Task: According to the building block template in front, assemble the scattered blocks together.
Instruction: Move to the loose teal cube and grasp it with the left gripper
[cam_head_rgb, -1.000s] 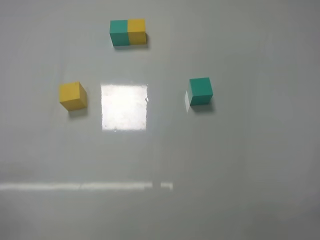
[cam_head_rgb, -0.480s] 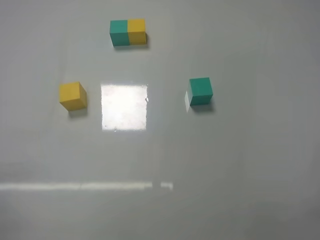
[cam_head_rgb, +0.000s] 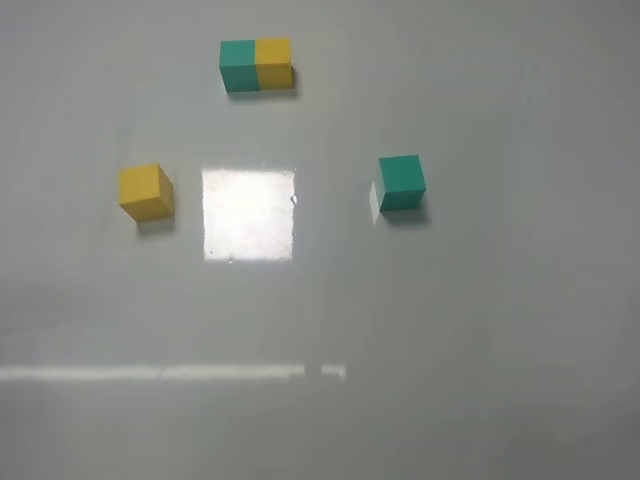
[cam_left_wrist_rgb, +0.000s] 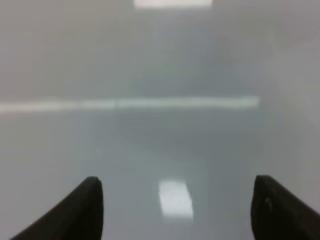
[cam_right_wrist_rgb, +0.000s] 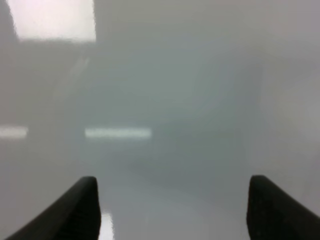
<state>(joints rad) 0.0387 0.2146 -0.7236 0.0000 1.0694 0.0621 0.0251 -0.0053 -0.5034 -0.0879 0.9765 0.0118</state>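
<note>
- the left claw (cam_left_wrist_rgb: 177, 186) is spread wide with nothing between its tips; only bare grey surface (cam_left_wrist_rgb: 165, 75) lies ahead of it.
- the right claw (cam_right_wrist_rgb: 172, 185) is likewise wide and empty; no block shows in either wrist view.
- in the high view the yellow cube (cam_head_rgb: 146, 191) sits on the left, the teal cube (cam_head_rgb: 401, 182) well apart on the right, and the template (cam_head_rgb: 257, 65) farther back between them.
- the template reads teal left, yellow right, the reverse of how the loose cubes lie, so settle the sides before reaching.
- likely first: bring each claw over its near cube, square the tips to flat faces (the yellow cube looks slightly turned), and close gently.
</note>
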